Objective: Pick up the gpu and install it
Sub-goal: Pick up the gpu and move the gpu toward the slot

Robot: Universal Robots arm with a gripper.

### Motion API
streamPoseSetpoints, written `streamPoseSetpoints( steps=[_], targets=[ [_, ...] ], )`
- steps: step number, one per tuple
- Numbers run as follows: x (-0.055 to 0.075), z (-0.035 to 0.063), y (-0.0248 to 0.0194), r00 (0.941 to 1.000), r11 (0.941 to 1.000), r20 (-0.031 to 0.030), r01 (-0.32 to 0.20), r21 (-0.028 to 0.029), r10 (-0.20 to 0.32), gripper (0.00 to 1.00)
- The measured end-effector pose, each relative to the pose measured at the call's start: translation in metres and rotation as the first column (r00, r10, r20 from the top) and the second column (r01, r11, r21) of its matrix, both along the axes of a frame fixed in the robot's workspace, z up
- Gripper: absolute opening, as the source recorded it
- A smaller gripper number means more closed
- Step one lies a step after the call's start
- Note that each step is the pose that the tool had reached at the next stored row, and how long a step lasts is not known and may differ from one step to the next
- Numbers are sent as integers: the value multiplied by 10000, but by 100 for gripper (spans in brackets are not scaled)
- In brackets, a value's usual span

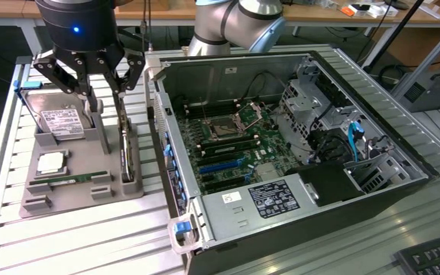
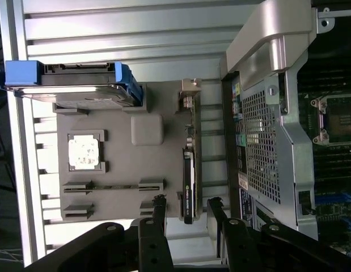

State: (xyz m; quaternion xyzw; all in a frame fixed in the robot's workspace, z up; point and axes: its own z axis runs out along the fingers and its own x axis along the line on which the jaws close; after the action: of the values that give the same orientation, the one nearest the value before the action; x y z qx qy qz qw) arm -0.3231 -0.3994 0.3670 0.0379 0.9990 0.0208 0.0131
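Tool (image 1: 107,100) hangs partly open and empty above the gpu (image 1: 128,154), which stands edge-up in the gray holder (image 1: 75,197), apparently for easy pinching.

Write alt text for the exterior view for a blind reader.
An open end effector hangs above the gpu, which stands on edge in a gray parts tray. A hard drive, processor and memory stick share the tray; an open computer case sits at the exterior view's right.
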Motion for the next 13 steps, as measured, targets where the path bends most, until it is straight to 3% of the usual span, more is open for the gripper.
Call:
streamPoseSetpoints(
  steps=[13],
  targets=[
    [0, -43, 0, 10000, 10000, -1, 0, -22, 0, 42]
  ],
)
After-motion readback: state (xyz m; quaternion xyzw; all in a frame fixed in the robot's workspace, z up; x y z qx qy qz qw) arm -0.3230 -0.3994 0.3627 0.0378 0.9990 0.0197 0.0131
